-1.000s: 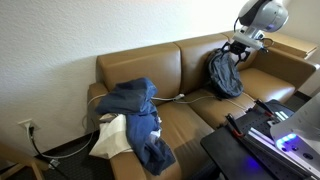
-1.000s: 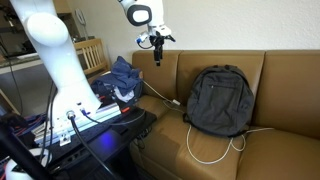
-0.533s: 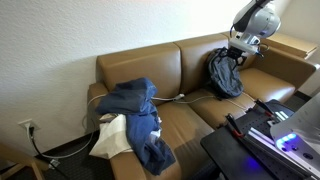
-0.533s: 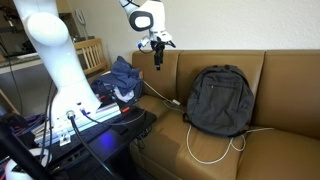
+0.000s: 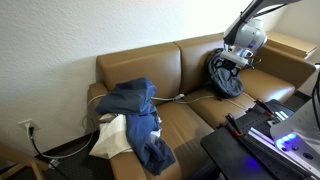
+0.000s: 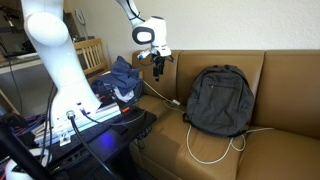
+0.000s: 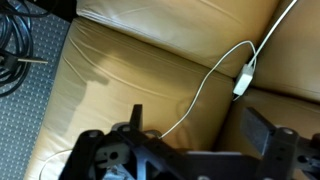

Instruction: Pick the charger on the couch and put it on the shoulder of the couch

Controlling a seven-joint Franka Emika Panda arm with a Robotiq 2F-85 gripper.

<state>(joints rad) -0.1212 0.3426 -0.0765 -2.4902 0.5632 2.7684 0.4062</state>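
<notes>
Hand [image 6: 157,68] points straight down above the tan-brown leather couch [image 6: 285,75] seat, fingers spread, nothing held. Small white oblong charger [image 7: 243,78] lies in the couch's cushion crease.

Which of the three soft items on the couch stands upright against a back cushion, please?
The dark grey backpack. The blue garment lies in a crumpled heap, and the white cloth lies bunched up partly under it.

The end effector [image 6: 157,68] has dropped lower, closer to the couch [image 6: 285,75] back cushions
</notes>
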